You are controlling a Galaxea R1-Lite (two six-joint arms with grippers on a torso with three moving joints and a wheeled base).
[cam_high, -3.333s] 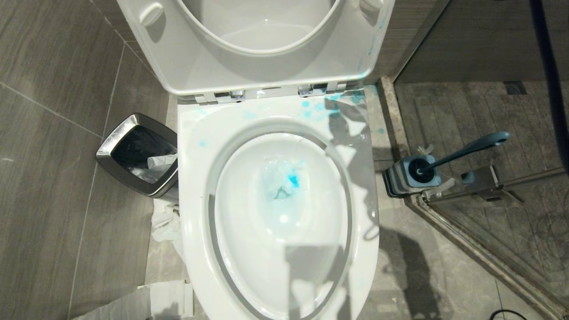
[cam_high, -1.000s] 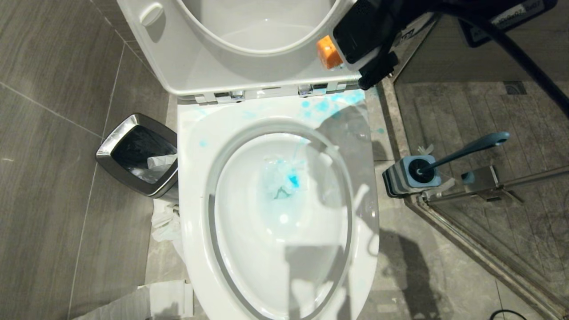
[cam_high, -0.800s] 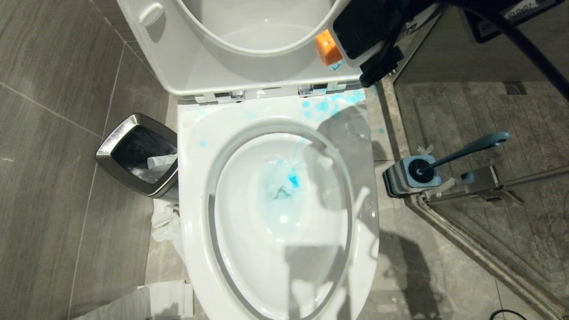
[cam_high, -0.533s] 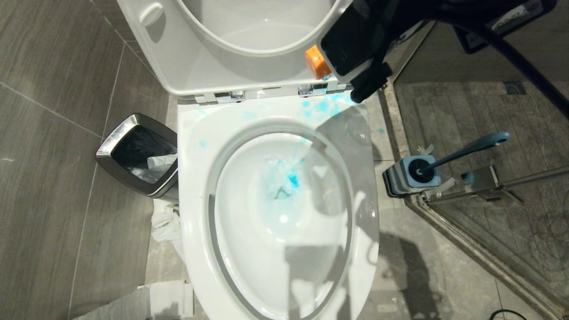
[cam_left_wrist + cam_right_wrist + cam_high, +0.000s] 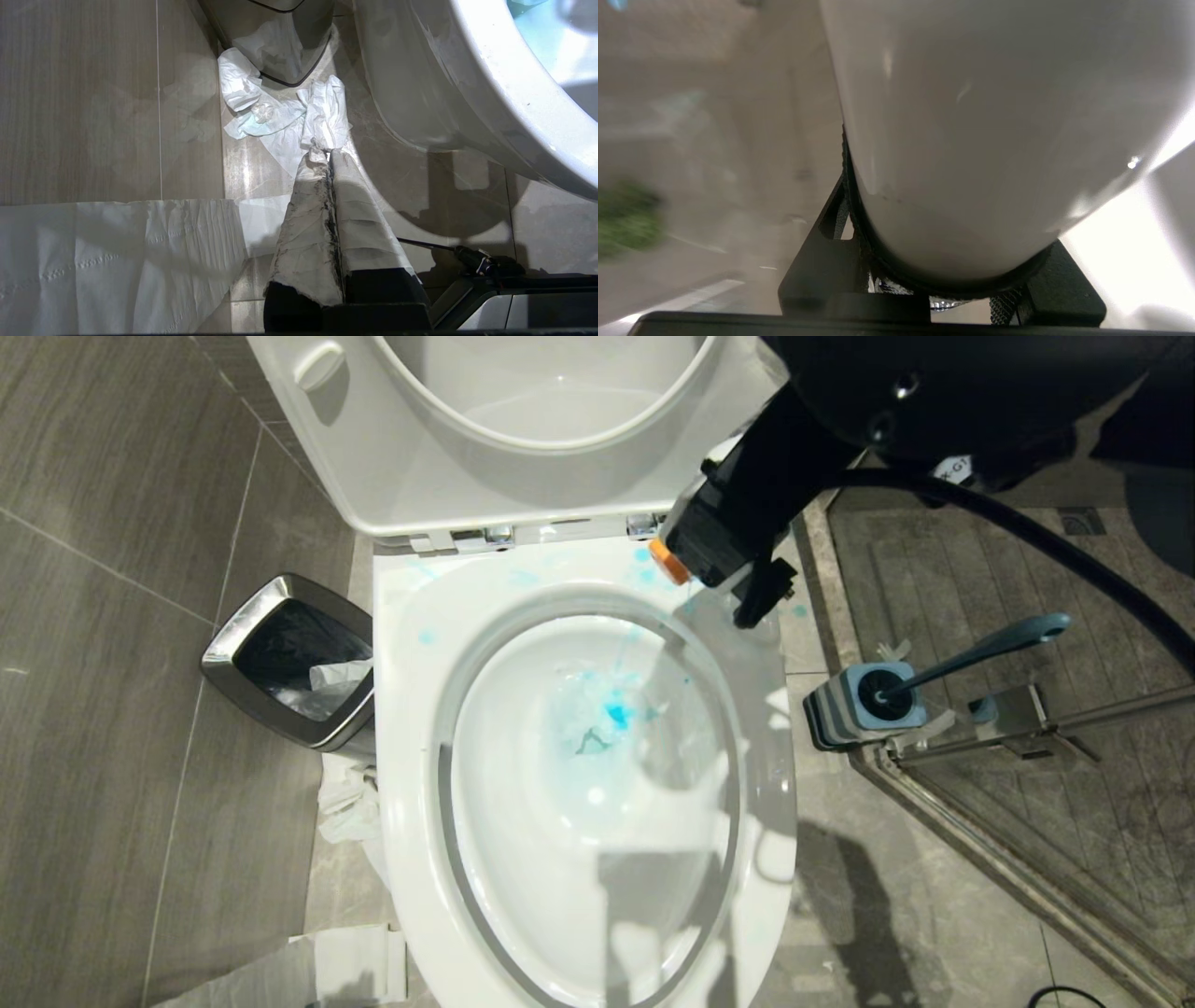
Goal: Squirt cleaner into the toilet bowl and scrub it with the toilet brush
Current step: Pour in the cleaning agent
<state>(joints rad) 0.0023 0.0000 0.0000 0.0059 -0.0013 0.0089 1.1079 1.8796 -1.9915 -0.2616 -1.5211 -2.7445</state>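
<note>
Our right gripper [image 5: 714,560] clamps the cleaner [image 5: 994,130], its cap beyond our fingertips over the bowl [image 5: 420,728]; left gripper [image 5: 330,158] closed.

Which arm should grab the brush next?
Right, I'd judge, once it sets down the cleaner: the brush stands on the right side. The left gripper hangs shut, low on the other side.

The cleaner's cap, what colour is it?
Orange. The cleaner's cap peeks out beside the right claw, clearest in the head view.
</note>
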